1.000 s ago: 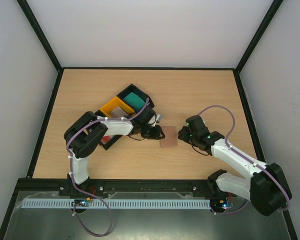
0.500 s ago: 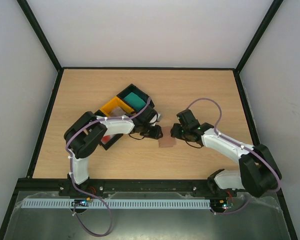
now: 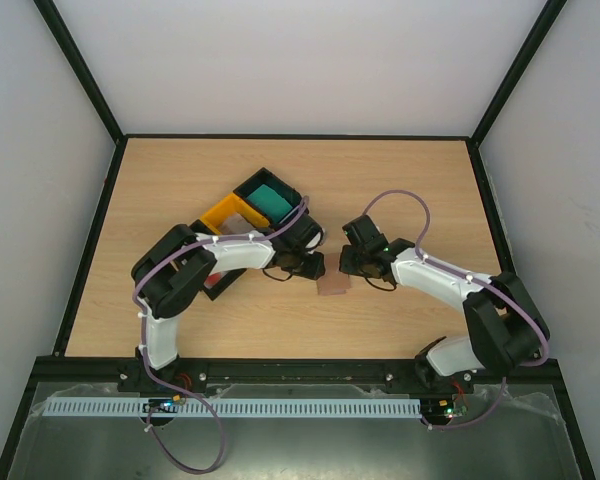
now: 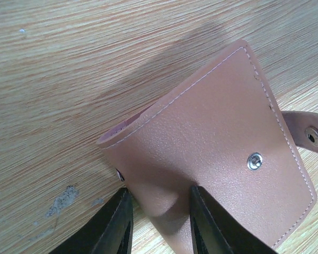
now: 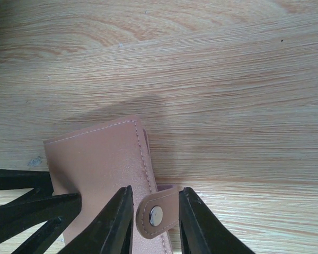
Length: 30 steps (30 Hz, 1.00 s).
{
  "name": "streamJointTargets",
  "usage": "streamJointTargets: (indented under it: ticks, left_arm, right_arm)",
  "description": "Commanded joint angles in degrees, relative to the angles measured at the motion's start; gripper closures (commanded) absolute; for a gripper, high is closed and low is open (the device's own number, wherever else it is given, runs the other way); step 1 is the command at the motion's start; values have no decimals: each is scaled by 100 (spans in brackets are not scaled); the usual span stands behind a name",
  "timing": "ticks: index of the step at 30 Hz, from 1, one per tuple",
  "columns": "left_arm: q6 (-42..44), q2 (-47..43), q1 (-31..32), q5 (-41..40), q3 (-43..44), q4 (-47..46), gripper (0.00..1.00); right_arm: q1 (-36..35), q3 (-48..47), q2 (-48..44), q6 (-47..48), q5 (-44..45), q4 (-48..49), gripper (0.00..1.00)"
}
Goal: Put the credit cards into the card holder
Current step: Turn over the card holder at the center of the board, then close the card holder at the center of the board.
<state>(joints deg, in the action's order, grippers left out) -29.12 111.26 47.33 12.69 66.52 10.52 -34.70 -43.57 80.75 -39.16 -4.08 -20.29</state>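
Left end effector (image 4: 159, 190): fingers drawn close together and pinching the folded corner of the card holder (image 4: 217, 137). One finger lies over the cover, the other sits at its edge.
Right end effector (image 5: 156, 189): fingers narrowly apart and still open on either side of the tab (image 5: 158, 211), with its metal snap showing between them.
Card holder, place: on the worktop (image 3: 400, 190) between the two end effectors and touching both, near the middle of the board in the top view.
Card holder, pose: folded shut with the pinkish-brown outer cover up. In the left wrist view the fold side looks raised off the wood, with a shadow under it.
Card holder, direction: the tab sticks out from the edge on the right arm's side. The fold edge faces the left arm. In the top view the body is too small to tell its long axis.
Cover detail: a snap stud (image 4: 255, 161) sits on the cover, which has pale stitching along its edges.
Credit cards: a teal stack (image 3: 271, 200) lies in a black tray (image 3: 248, 186) behind the left arm, well apart from the holder.
Beside it: a yellow tray (image 3: 223, 213), touching the black one.
Worktop: light wood grain with a black border and a small scuff (image 4: 63, 198) near the left fingers.
Room: plain pale walls with black frame posts at the corners.
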Motion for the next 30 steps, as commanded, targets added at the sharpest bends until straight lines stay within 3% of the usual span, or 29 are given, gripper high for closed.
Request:
streamJointTargets:
  ticks: [1, 4, 8, 11, 21, 30]
  left_arm:
    - [98, 431, -6, -593, -120, 749, 69]
    - [98, 440, -4, -583, -100, 748, 69]
    - [92, 448, 0, -583, -96, 741, 68]
    - [85, 452, -2, -581, -104, 741, 67]
    - [57, 367, -2, -591, -131, 715, 66]
    - [58, 358, 3, -594, -122, 705, 66]
  right_arm:
    - [-32, -41, 76, 44, 241, -193, 77]
    - [-35, -35, 125, 75, 196, -188, 73]
    - [-52, -46, 153, 145, 79, -132, 58]
    - [-67, -72, 212, 166, 41, -106, 56]
    - [-73, 47, 44, 79, 157, -75, 85]
    - [-80, 59, -33, -17, 142, -80, 97]
